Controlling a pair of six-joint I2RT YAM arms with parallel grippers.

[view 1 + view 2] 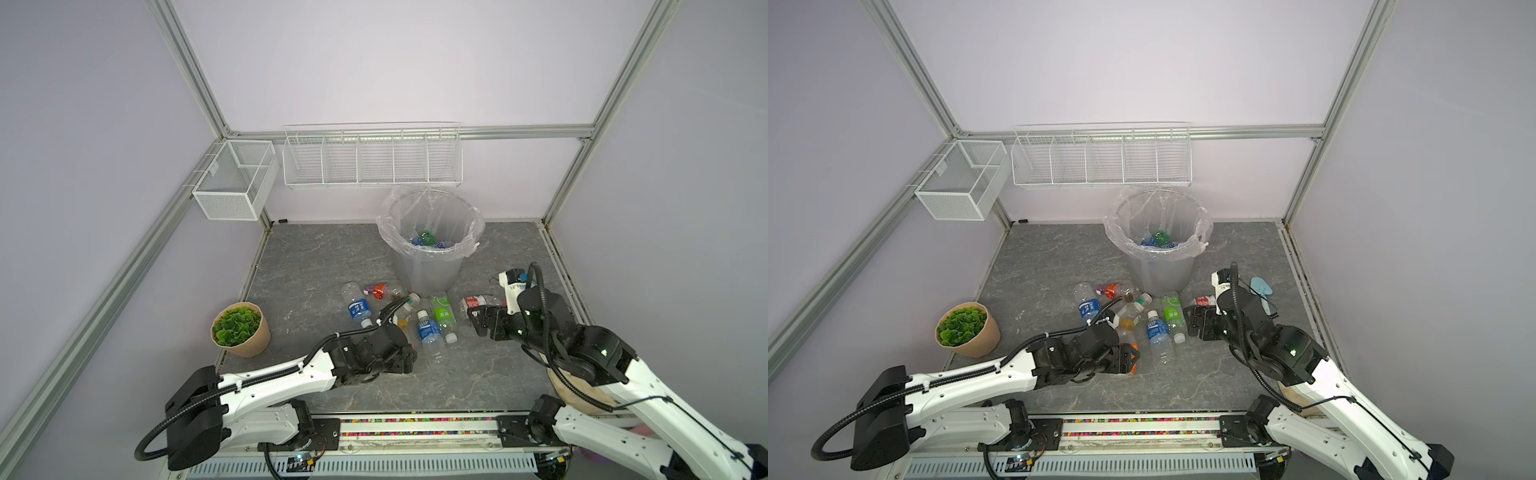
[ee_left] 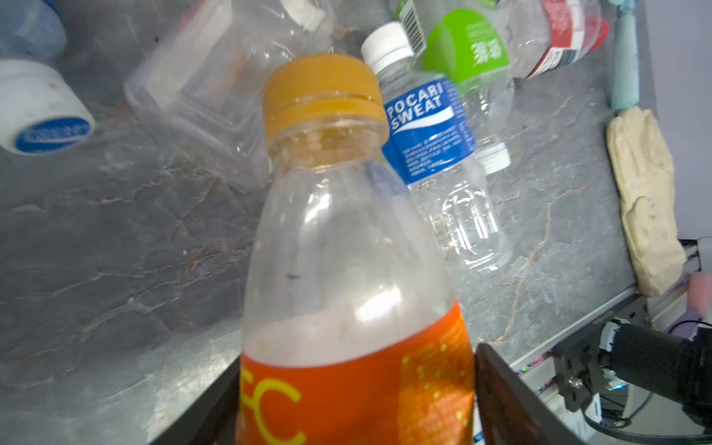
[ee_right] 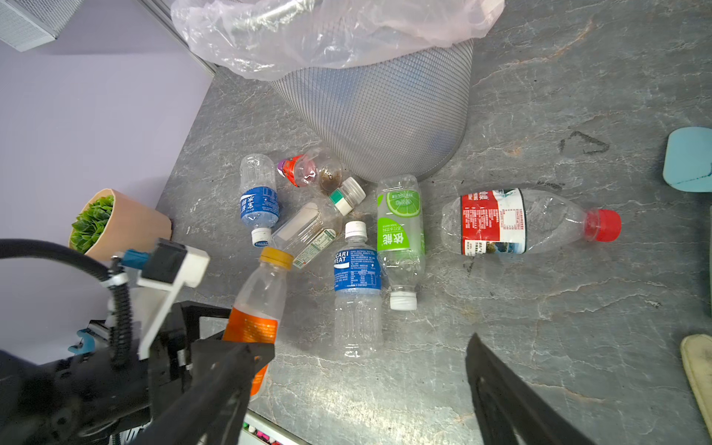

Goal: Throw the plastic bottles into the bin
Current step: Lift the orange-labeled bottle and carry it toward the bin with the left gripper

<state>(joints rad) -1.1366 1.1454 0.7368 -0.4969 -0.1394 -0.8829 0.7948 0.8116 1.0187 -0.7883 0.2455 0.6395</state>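
Left gripper (image 2: 354,400) clamped on orange-label bottle (image 2: 346,250): clear body, yellow-orange cap, neck pointing away from jaws (pulp specks under cap). Right gripper (image 1: 478,320) spread wide, holding nothing. Between grippers, flat on grey table (image 1: 311,270): blue-label Pocari bottle (image 3: 357,269), green-label bottle (image 3: 400,231). Red-capped bottle (image 3: 531,221) lies just ahead of right gripper. Grey bin (image 1: 428,270), bag-lined, stands beyond both grippers, more bottles (image 1: 426,239) inside.
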